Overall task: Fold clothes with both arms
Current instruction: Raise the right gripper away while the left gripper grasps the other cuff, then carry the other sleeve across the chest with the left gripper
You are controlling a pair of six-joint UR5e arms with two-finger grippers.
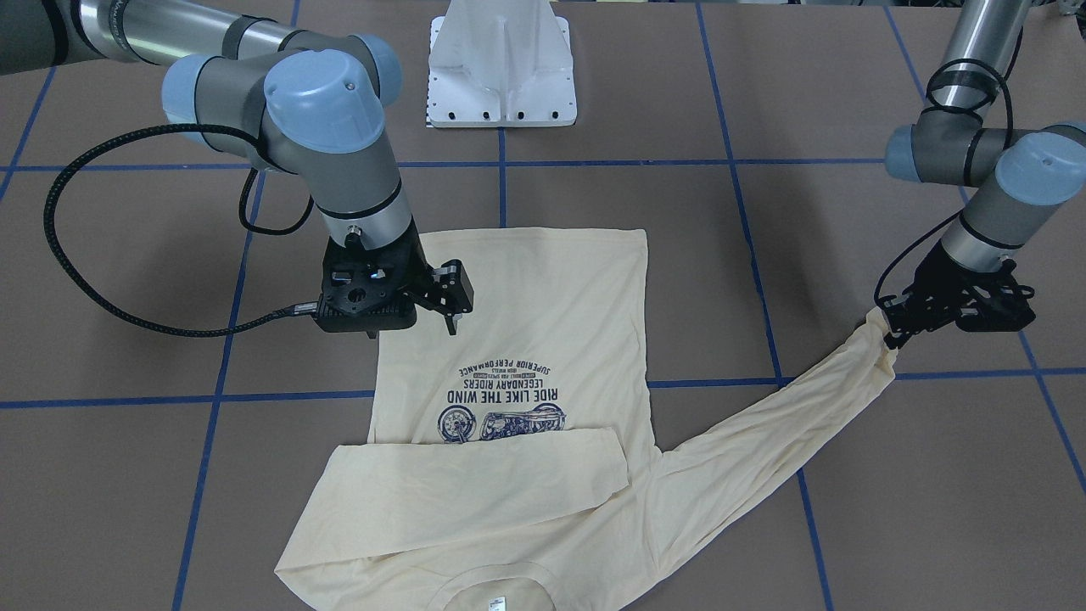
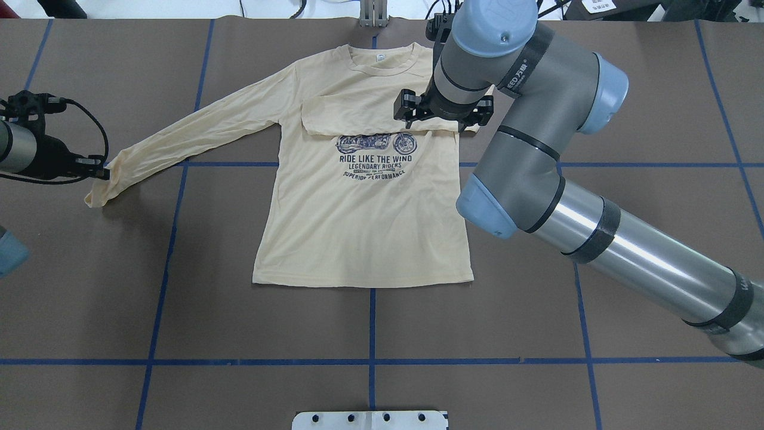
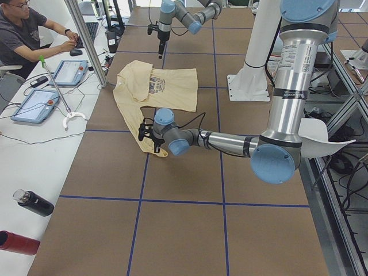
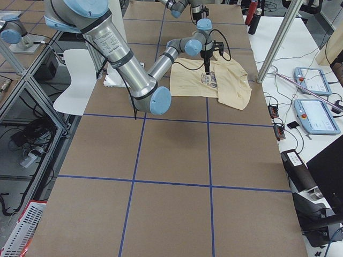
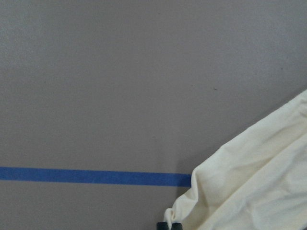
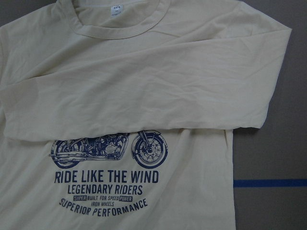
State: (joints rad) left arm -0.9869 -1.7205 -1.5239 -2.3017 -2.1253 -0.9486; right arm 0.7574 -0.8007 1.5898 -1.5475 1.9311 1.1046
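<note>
Brown table (image 2: 239, 328) with blue tape lines (image 2: 477, 361) bears the cream shirt (image 2: 364, 227).

Cream shirt (image 3: 178, 89) lies flat — left gripper (image 3: 145, 133) at its sleeve end.

One shirt (image 2: 358, 227), beneath the right arm (image 2: 537, 149) and reaching to the left arm (image 2: 24, 152). Two arms in all. One white pedestal (image 1: 502, 76).
</note>
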